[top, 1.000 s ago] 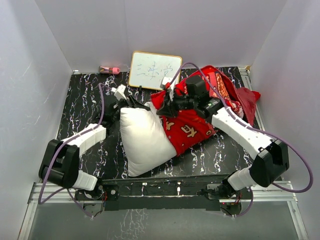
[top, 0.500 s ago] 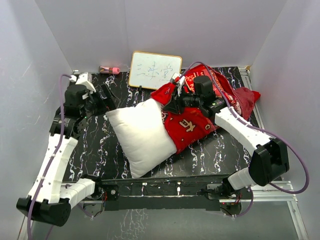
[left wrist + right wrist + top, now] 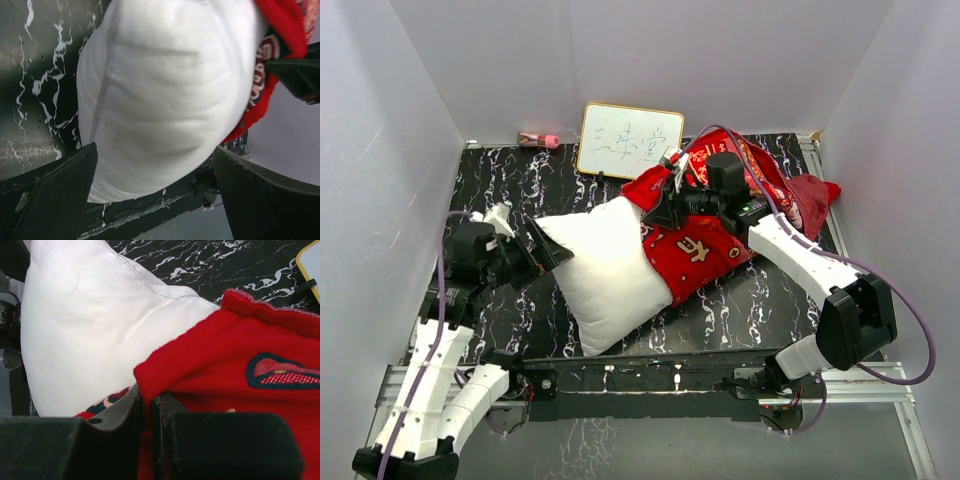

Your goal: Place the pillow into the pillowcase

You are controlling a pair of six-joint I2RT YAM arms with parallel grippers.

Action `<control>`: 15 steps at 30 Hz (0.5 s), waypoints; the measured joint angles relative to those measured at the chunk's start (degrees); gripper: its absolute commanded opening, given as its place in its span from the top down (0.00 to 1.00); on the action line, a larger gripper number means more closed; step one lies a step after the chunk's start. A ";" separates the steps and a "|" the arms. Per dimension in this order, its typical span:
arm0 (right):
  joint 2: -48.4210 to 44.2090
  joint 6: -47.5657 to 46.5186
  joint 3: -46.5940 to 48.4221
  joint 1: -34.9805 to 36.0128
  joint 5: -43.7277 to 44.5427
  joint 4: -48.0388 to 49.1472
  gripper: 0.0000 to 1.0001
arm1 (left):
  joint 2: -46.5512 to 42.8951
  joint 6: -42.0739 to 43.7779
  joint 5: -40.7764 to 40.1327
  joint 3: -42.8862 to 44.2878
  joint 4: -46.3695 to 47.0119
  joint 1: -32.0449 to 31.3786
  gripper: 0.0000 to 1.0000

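The white pillow lies across the middle of the black marbled table, its right end inside the red pillowcase. My left gripper is open just left of the pillow's free end; in the left wrist view the pillow fills the frame between and beyond the wide-apart fingers. My right gripper is shut on the pillowcase's opening hem and holds it up over the pillow. In the right wrist view the gripper pinches the red hem next to the pillow.
A small framed whiteboard leans at the back wall, with a pink object to its left. White walls close in the table on three sides. A metal rail with the arm bases runs along the near edge.
My left arm has swung from the back left down to the pillow's left end. The pillow shifted slightly. My right gripper has kept its hold on the hem.
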 measured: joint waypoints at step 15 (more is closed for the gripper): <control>14.14 1.36 23.96 12.74 -4.98 -1.16 0.92 | 18.51 -9.75 9.07 -13.81 35.52 -0.87 0.98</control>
